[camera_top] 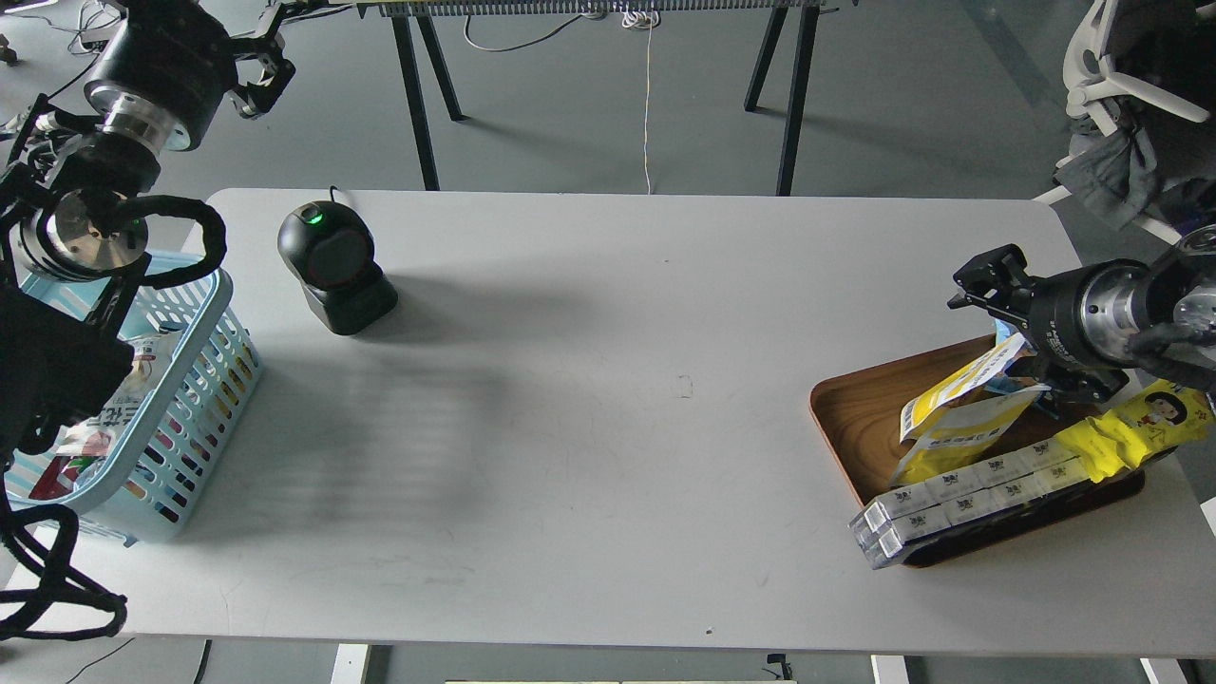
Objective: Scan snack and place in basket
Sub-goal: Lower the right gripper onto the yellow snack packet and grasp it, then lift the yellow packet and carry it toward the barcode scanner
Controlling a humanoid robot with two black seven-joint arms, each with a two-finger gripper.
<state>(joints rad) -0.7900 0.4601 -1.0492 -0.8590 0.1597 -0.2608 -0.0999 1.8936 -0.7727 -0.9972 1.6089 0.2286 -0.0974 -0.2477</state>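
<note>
Left gripper [261, 71] raised at 10 o'clock beyond counter [608, 456], jaws state unclear. Basket [204, 380] at 9, scanner [334, 268] just right of it. Open counter mid-span. Snack [959, 418] in tray [855, 418] at 3, long axis tilted up-right; right gripper [993, 275] nearer, jaws spread, just above pouch.

No word, brand or number can be read anywhere; the snack [961, 425] carries dark print on its white part, too small to make out; the long yellow wrapper [1135, 429] shows a cartoon face but no legible lettering; the row of white boxes [969, 494] bears small dark marks, unreadable; packets in the basket [204, 380] show blurred print; the scanner [334, 269] shows only a green light.
</note>
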